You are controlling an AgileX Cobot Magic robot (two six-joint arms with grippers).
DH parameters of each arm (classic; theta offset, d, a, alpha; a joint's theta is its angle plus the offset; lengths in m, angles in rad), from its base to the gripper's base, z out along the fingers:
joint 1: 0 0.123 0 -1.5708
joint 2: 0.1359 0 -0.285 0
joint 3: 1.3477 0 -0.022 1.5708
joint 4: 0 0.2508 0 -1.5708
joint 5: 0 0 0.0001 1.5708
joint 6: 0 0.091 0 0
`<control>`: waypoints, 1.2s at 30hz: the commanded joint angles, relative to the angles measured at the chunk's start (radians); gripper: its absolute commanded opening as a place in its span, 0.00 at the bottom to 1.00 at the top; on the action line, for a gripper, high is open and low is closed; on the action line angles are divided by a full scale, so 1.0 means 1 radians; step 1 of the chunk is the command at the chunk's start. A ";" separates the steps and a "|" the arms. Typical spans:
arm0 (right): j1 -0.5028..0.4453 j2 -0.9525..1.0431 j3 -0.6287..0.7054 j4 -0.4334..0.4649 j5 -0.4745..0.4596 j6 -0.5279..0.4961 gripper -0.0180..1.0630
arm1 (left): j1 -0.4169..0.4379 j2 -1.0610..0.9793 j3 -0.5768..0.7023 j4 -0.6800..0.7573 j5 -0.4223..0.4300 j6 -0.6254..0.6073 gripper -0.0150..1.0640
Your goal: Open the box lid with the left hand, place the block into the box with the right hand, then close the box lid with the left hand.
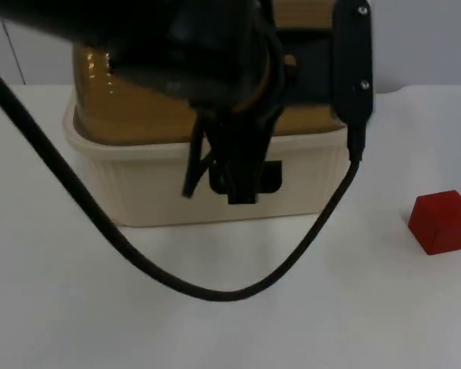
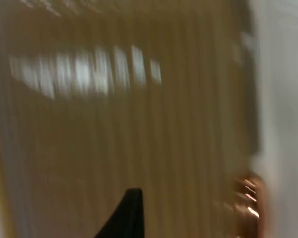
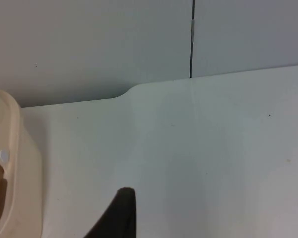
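The left gripper (image 1: pixel 234 181) hangs over the front edge of the cream box (image 1: pixel 161 188), against its brown lid (image 1: pixel 138 115); it is open and empty. The red block (image 1: pixel 442 222) sits on the table (image 1: pixel 238 330), well off to its right. The right gripper (image 3: pixel 120 218) waits beside the box, empty, whether open or closed unclear.

Plenty of open surface (image 1: pixel 215 330) in front of the cream box (image 1: pixel 154 184) and out to its right. The red block (image 1: pixel 442 222) sits alone near the right edge, well apart from the box, reachable from any side. The left arm (image 1: pixel 215 69) hangs right over the box's amber lid (image 1: pixel 138 108), blocking the way in from above.
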 commanded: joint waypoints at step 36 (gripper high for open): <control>-0.002 -0.004 -0.007 -0.008 -0.016 -0.010 0.99 | 0.100 0.043 0.181 0.518 -0.187 -0.723 0.01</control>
